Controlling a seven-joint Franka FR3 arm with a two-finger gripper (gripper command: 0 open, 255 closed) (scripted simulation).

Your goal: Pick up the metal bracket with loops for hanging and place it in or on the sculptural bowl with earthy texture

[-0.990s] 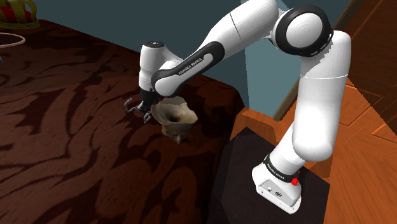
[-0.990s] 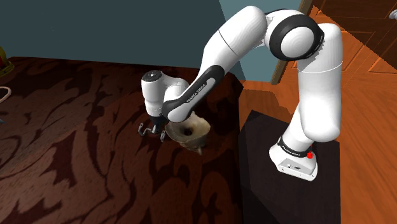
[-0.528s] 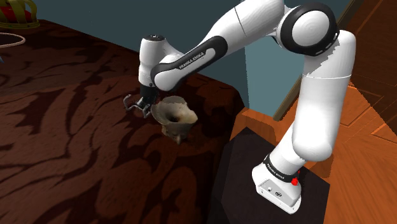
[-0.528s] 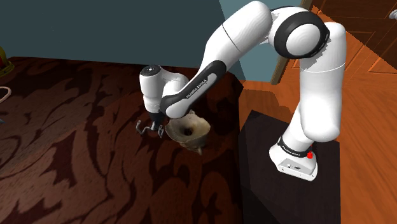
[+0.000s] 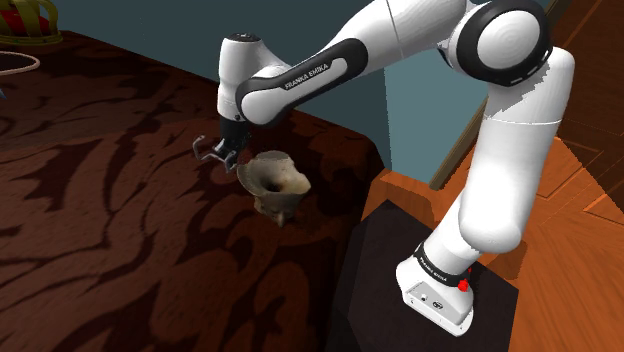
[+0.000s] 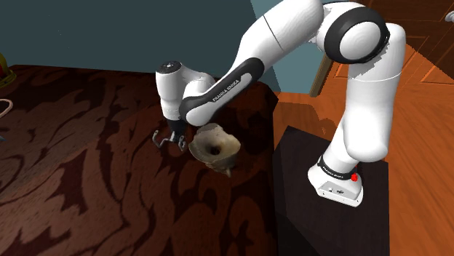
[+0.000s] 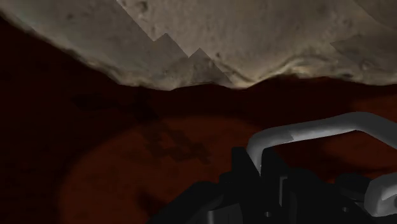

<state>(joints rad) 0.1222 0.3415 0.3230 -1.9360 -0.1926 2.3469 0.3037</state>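
Observation:
A grey metal bracket (image 5: 206, 151) with curved loops hangs above the dark patterned tabletop, my gripper (image 5: 229, 153) shut on it. The shoulder view has it just left of the rough tan sculptural bowl (image 5: 273, 183), level with the bowl's rim. From the second exterior view, the bracket (image 6: 161, 137) sticks out to the left of the gripper (image 6: 174, 140), and the bowl (image 6: 216, 148) stands close on the right. Seen from the wrist, a grey loop of the bracket (image 7: 316, 131) curves over the black fingers (image 7: 252, 181), with the bowl's pale outer wall (image 7: 254, 38) beyond.
The dark red-brown patterned table (image 5: 110, 250) stretches to the shoulder view's left and front. A white ring (image 5: 16, 63) and a gold-and-red object (image 5: 27, 24) sit at the far back left. The black stand (image 5: 400, 310) and orange wooden floor (image 5: 580, 250) lie to the right.
The gripper has risen slightly with the bracket, beside the bowl. The bowl has not moved.

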